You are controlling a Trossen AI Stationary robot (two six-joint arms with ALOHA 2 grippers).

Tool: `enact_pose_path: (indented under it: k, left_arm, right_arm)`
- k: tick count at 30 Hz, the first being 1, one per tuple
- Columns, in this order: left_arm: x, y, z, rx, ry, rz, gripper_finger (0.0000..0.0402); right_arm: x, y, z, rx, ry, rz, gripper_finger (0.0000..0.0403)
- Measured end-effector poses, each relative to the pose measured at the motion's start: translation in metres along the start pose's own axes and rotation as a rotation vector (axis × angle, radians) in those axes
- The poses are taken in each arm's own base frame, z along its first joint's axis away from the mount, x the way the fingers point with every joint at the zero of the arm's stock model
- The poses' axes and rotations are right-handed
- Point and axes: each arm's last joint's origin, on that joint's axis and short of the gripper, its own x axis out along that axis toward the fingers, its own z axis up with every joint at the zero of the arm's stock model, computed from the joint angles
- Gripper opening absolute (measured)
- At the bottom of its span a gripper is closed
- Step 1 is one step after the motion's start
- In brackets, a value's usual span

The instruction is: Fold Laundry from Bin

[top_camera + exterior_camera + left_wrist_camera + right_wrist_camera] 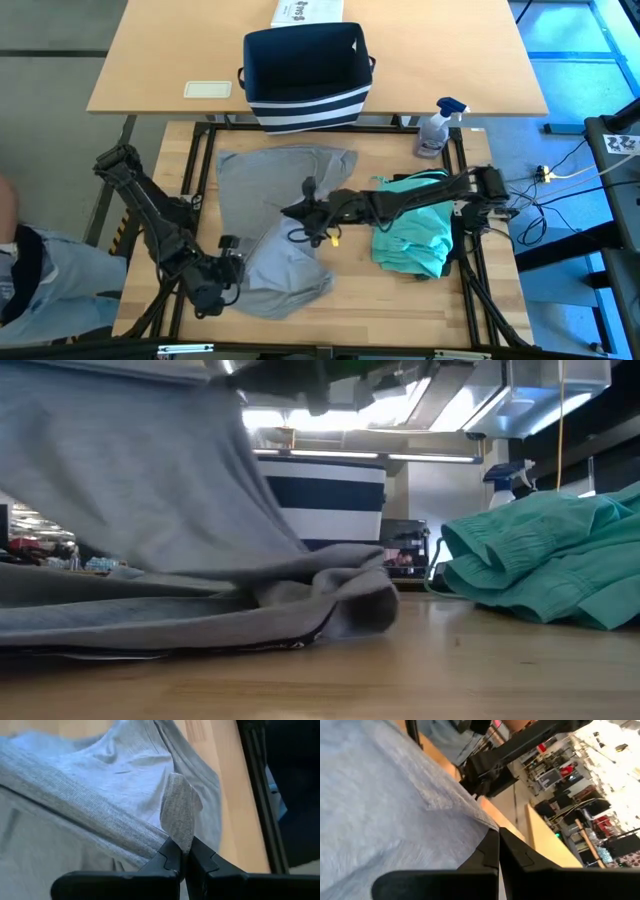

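Wooden bench: grey T-shirt spread mid-bench, teal piece bunched toward right edge. Left gripper near front-left corner, jaws clamped on the shirt's hem. Right gripper mid-bench, jaws clamped on shirt fabric. Navy bin beyond back edge.

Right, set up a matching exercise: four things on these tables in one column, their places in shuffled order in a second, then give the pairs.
Things:
1. grey T-shirt
2. teal garment
3. navy bin
4. spray bottle

Places:
A. on the far table, standing upright
B. bunched up on the right of the near table
C. at the near table's far right corner
D. spread over the middle of the near table, pinched by the left tool and the right tool

Pairs: 1-D, 2-B, 3-A, 4-C
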Motion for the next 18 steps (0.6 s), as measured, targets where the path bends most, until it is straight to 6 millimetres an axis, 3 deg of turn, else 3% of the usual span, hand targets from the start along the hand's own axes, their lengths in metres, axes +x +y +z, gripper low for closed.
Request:
enact_pose_path:
  k: [12, 18]
  left_arm:
    - [-0.009, -0.013, -0.028, -0.197, 0.202, -0.036, 0.0000]
    - [-0.018, -0.017, -0.050, -0.353, 0.387, 0.011, 0.0000]
  right_arm:
    - [0.073, 0.000, 0.019, -0.002, -0.033, 0.091, 0.0000]
    - [0.096, 0.000, 0.011, 0.037, -0.025, 0.152, 0.0000]
